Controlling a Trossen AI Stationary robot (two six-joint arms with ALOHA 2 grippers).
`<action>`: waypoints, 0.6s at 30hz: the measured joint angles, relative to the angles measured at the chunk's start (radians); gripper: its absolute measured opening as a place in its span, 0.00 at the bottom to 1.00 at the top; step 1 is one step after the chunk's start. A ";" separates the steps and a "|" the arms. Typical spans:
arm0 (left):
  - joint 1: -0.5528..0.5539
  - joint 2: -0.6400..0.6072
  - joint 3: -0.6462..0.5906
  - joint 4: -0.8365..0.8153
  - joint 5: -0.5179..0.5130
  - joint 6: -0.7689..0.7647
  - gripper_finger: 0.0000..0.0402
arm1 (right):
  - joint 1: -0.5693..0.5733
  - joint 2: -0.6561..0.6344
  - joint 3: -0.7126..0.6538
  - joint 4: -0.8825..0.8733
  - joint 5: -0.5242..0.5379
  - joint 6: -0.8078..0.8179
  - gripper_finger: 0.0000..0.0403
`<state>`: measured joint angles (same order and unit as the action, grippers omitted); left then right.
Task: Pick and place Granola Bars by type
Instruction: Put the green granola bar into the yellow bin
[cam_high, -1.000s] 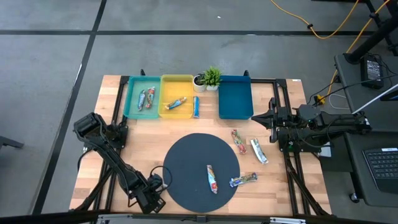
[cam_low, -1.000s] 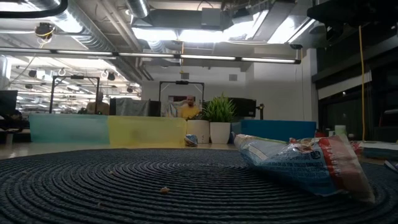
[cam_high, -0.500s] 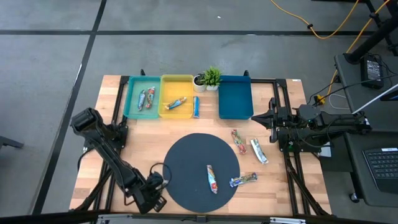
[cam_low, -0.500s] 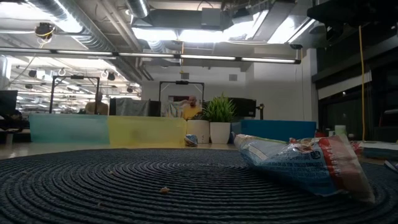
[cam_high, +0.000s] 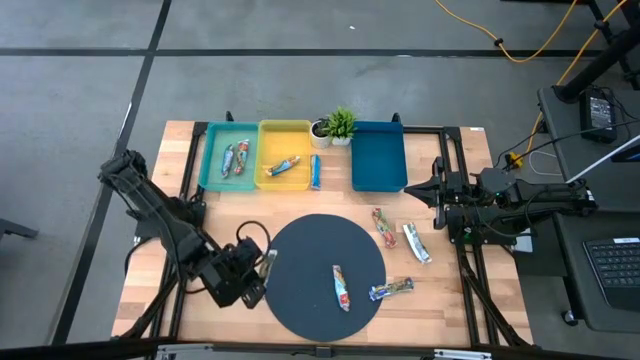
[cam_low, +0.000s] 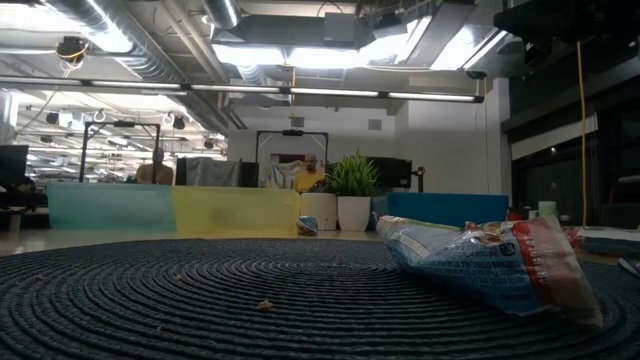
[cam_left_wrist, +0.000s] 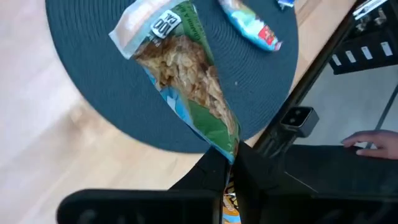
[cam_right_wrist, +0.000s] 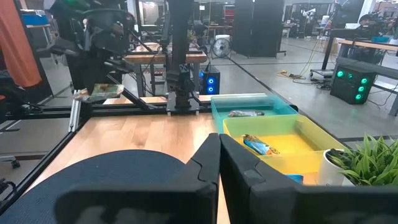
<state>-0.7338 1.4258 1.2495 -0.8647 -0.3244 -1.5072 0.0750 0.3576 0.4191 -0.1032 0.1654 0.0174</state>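
My left gripper (cam_high: 265, 262) hangs above the near-left rim of the dark round mat (cam_high: 300, 250), shut on a green-and-white granola bar (cam_left_wrist: 186, 81). On the mat lie a red-white bar (cam_high: 341, 287) and, at its right rim, a blue bar (cam_high: 391, 289). Two more bars (cam_high: 382, 226) (cam_high: 415, 242) lie on the wood to the right of the mat. My right gripper (cam_high: 438, 190) waits shut at the table's right edge. My left gripper pinches one end of the bar's wrapper (cam_left_wrist: 227, 142) between its two fingers. The fingers slant down from the table's left, in line with the bar. The bar sticks out beyond the fingertips (cam_left_wrist: 211, 163), lifted clear above the mat's rim.
Along the far edge stand a teal tray (cam_high: 212, 150) with two bars, a yellow tray (cam_high: 283, 130) with one bar, a potted plant (cam_high: 338, 125) and a dark blue tray (cam_high: 378, 156). A blue bar (cam_high: 315, 172) lies on the wood beside the yellow tray.
My left gripper has risen from low at the table's near edge, left of the mat, and gone toward the far edge and a little right. It now hangs over the mat's rim, with the green-and-white bar lifted clear of the table.
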 joint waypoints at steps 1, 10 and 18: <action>0.008 -0.006 0.000 -0.003 0.000 0.018 0.02 | 0.000 0.000 0.000 0.000 0.000 0.000 0.03; 0.189 -0.060 0.000 -0.009 0.089 0.231 0.02 | 0.000 0.000 0.000 0.000 0.000 0.000 0.03; 0.465 -0.094 0.007 -0.020 0.280 0.494 0.02 | 0.000 0.000 0.000 0.000 0.000 0.000 0.03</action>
<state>-0.2686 1.3316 1.2563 -0.8846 -0.0441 -1.0133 0.0750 0.3576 0.4191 -0.1032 0.1654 0.0174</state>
